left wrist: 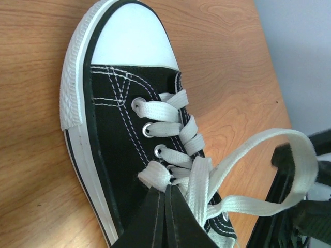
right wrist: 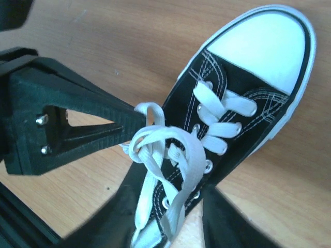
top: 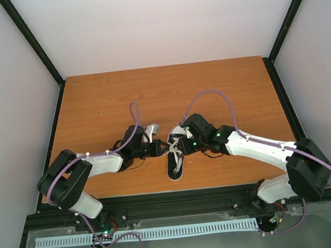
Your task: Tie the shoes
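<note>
Sneaker (left wrist: 111, 155): black canvas with double rows of white stitching (left wrist: 119, 88).
Toe cap (left wrist: 129, 36): plain white, edged with a thin black line.
Sole edge (left wrist: 72, 88): white, finely ribbed beside the toe, with a narrow black stripe further back.
Laces (left wrist: 165, 111): white, flat weave.
Eyelets (left wrist: 147, 129): silver rims.
Table (top: 102, 95): orange-brown with darker wavy wood grain.
Left gripper (left wrist: 164, 190): matt black.
Right gripper (top: 178, 143): black.
Left arm (top: 101, 164): white shell between black joints.
Right arm (top: 258, 146): white shell, black joints, small green lights.
Cables (top: 216, 97): purple.
Frame posts (top: 36, 43): black.
Walls (top: 160, 23): plain pale grey-white.
Slotted strip (top: 142, 234): pale blue, with an even row of slots.
</note>
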`<state>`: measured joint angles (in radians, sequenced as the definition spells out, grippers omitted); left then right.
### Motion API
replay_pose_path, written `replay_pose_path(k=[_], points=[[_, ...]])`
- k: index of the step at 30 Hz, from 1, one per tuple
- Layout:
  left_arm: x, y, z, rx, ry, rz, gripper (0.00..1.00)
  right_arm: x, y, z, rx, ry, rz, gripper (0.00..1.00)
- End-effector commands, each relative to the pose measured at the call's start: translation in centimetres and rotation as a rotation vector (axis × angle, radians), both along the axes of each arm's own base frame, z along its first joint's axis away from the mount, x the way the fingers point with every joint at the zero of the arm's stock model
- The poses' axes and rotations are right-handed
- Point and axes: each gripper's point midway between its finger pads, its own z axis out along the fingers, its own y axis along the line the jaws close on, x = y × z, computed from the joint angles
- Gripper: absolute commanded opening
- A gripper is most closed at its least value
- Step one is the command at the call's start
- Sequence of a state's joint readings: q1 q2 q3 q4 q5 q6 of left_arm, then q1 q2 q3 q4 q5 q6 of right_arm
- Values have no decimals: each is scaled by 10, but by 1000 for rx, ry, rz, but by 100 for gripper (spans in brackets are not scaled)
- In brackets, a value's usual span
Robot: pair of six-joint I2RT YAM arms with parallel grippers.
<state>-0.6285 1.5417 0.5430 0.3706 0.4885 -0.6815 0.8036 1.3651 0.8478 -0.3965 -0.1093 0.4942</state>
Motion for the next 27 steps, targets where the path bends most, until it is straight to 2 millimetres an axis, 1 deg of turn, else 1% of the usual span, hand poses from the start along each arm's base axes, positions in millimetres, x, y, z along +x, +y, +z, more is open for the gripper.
replay_pose_path(k=[1,4,5,8,10,13,17,19,21,24,27], points=[[5,-13,20,-59,-49,-56,1,6,-13,22,0,-81,-26,48],[2,-17,21,-68,-50,-91,1,6,-18,33,0,-130,-16,69],[2,-17,22,-70,-51,-95,1,7,-19,36,2,-143,-15,73],[2,-17,22,-69,-54,-88,1,6,-17,35,16,-142,-12,77],[4,-16,23,-70,-56,-79,1,1,-11,29,33,-121,10,80],[7,-14,22,-64,-56,-54,1,-7,-6,23,8,-125,6,80],[7,-15,25,-74,-55,-56,1,-19,-1,27,-9,-146,-32,78],[6,-17,26,-81,-57,-71,1,-23,4,27,-14,-155,-22,78],[5,-18,28,-84,-60,-82,1,-21,6,24,-42,-172,-10,78],[3,-17,25,-71,-58,-82,1,-12,11,23,-76,-197,7,72],[3,-15,23,-65,-57,-79,1,-6,23,27,-24,-204,76,67]])
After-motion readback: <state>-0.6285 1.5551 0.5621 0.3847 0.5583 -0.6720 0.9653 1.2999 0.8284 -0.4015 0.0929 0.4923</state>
